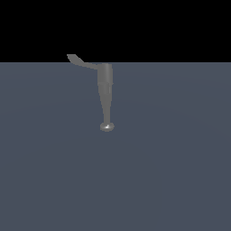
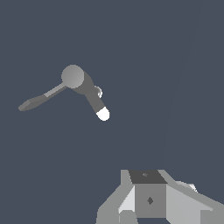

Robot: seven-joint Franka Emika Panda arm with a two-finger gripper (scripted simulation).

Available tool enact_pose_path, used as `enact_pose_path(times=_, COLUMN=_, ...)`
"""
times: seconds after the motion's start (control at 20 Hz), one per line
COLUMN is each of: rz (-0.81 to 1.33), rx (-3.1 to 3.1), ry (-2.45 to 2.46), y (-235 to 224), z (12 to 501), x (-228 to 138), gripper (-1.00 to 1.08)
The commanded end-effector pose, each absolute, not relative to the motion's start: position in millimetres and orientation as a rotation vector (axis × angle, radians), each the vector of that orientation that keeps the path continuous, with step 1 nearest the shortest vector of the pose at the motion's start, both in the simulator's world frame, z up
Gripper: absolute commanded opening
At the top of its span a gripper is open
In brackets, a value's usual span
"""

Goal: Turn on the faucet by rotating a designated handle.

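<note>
In the exterior view the grey tapered faucet (image 1: 105, 90) narrows down to a small shiny knob (image 1: 107, 127). Its thin handle (image 1: 81, 62) juts from the wide end toward the exterior view's left, its flared tip raised. The wrist view looks down on the faucet (image 2: 85, 85), showing its round wide end, a bright tip (image 2: 103, 114), and the handle (image 2: 39, 99) sticking out sideways. My gripper (image 2: 148, 192) appears only at the edge of the wrist view, well apart from the faucet. Its fingers look pressed together with nothing between them. The exterior view does not show the gripper.
A plain dark grey-blue floor (image 1: 171, 171) lies all around the faucet. A black background sits above the floor's far edge in the exterior view.
</note>
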State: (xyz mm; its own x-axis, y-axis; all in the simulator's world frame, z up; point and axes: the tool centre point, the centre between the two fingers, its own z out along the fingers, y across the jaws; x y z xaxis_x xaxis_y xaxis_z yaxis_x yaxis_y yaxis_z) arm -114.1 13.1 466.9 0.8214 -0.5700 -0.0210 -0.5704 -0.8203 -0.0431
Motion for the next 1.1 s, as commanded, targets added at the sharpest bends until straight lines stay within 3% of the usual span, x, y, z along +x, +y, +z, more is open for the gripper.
enact_pose_path(times=0.0, rz=0.016, rx=-2.923, ry=1.008, y=19, z=462, x=-99, gripper=-1.0)
enact_pose_path(times=1.05, rz=0.04, rx=-2.623, ry=1.666, y=76, z=395, x=13, gripper=-1.0)
